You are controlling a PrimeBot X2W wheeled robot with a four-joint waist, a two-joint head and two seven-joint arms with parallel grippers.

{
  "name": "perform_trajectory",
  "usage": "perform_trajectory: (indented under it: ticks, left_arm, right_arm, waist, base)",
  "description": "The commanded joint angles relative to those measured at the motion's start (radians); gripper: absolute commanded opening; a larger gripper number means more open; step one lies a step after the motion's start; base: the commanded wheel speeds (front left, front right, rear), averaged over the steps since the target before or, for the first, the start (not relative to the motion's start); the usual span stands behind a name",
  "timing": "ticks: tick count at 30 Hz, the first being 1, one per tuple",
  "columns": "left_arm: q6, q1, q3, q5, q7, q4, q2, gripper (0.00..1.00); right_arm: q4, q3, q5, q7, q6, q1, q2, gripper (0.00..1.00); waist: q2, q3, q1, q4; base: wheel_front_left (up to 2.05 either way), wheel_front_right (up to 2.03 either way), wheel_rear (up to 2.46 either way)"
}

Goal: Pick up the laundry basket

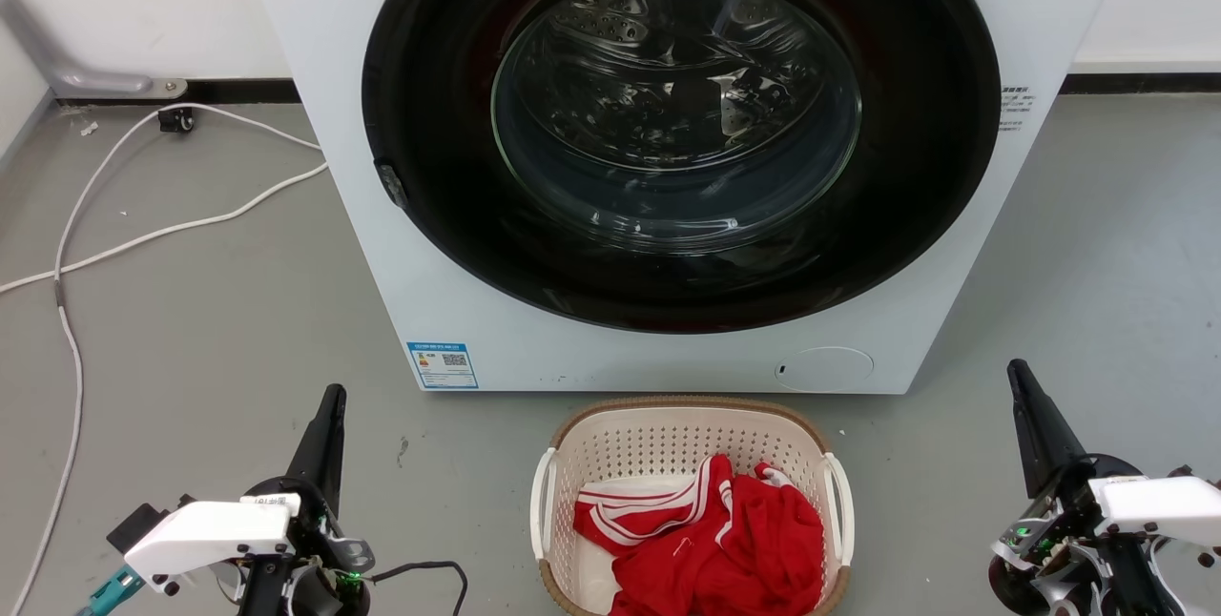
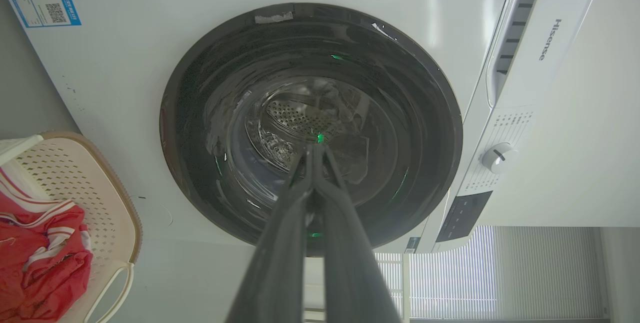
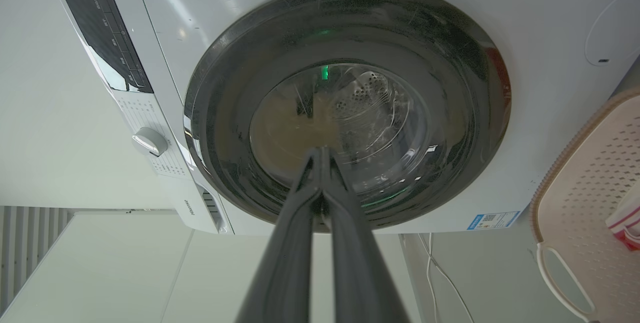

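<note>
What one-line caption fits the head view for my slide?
Laundry basket holding red clothes sits before the washing machine, flanked by the shut left gripper and right gripper.

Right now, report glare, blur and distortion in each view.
Head view: sharp and evenly lit, with reflections on the washing machine door glass; laundry basket crisp. Left wrist view: wide-angle bending of the machine's edges, left gripper blurred near the lens, green glint in the glass. Right wrist view: same bending, right gripper soft, brownish reflection on the glass.
</note>
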Motion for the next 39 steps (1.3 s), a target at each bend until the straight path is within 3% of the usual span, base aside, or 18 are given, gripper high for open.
perform_trajectory:
  ticks: [1,29,30,39]
  left_arm:
    - [-0.003,-0.01,0.002,0.006,0.002,0.001,-0.001,0.0]
    - [-0.003,-0.011,0.009,0.011,0.007,0.002,-0.005,0.0]
    - [0.0,0.0,0.006,0.006,0.004,0.0,-0.004,1.0]
    - [0.001,0.0,-0.032,0.011,-0.026,0.013,-0.008,1.0]
  right_arm:
    - [0.001,-0.001,-0.004,0.004,0.0,-0.012,0.004,0.0]
    - [0.002,-0.005,-0.009,0.007,0.0,-0.013,0.006,0.0]
    - [0.0,-0.003,-0.001,0.003,0.0,0.0,0.002,1.0]
    - [0.002,0.01,-0.012,-0.021,0.0,0.014,0.003,1.0]
  waist:
    - [-0.0001,0.0,0.0,0.0]
    - [-0.0001,0.0,0.0,0.0]
    - [-0.0001,0.0,0.0,0.0]
    - [-0.0001,0.001,0.0,0.0]
  base:
    - [0.0,0.0,0.0]
    - [0.0,0.0,0.0]
    - [0.0,0.0,0.0]
    - [0.0,0.0,0.0]
